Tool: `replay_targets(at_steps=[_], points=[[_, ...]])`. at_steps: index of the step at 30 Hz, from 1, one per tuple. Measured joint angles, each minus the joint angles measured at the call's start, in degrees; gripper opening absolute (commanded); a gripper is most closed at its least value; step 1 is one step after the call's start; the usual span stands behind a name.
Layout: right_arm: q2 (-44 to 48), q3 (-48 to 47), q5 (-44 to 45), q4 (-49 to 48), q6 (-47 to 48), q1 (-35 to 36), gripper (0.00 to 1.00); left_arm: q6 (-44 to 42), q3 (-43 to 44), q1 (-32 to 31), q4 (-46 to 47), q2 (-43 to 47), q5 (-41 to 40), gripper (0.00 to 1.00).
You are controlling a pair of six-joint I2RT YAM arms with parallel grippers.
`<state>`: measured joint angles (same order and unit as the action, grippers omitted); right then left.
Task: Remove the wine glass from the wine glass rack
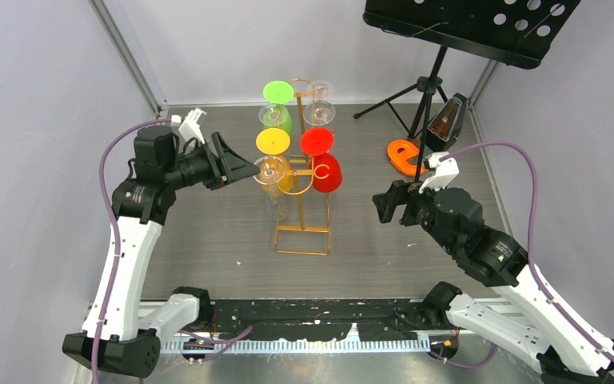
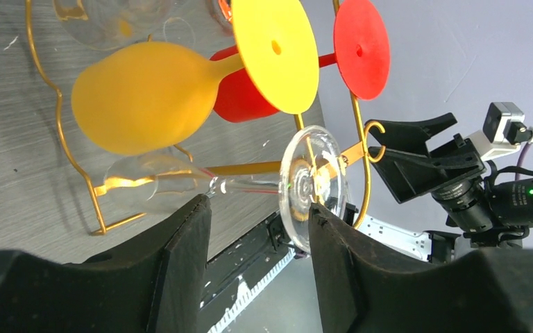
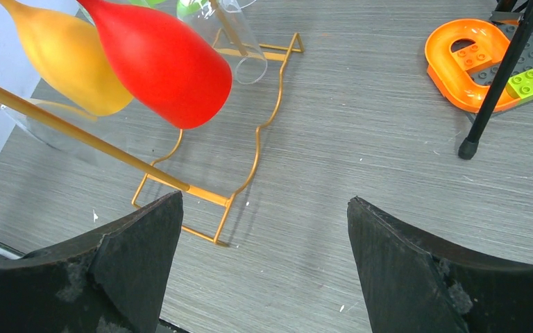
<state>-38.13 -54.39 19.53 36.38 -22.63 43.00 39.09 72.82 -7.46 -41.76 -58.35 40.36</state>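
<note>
My left gripper (image 2: 258, 207) stands half-open, the thin stem of the glass (image 2: 222, 186) just ahead between its jaws. Light, slick, brittle; I'd pinch the stem gently.

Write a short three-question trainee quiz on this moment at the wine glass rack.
1. Which glass does the left gripper frame between its fingers in its wrist view? A) the green one B) the clear wine glass C) the red one
2. True or false: the right gripper holds a glass.
3. Fill in: the wine glass rack is made of thin ___-coloured wire.
Key: 1 B. 2 False; it is open and empty above the table. 3 gold.
</note>
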Motion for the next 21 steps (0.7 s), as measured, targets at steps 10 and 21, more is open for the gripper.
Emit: replay_targets(at_steps=[10,21], points=[[0.46,1.46,0.11,-0.22,-0.17,0.0,0.94,1.2,3.06,-3.04,0.39,-0.42,-1.18,0.42],[2.1,2.64,0.09,-0.37,-0.52,0.0,0.94,1.38,3.15,-4.92,0.42,-0.9,-2.64,0.27]])
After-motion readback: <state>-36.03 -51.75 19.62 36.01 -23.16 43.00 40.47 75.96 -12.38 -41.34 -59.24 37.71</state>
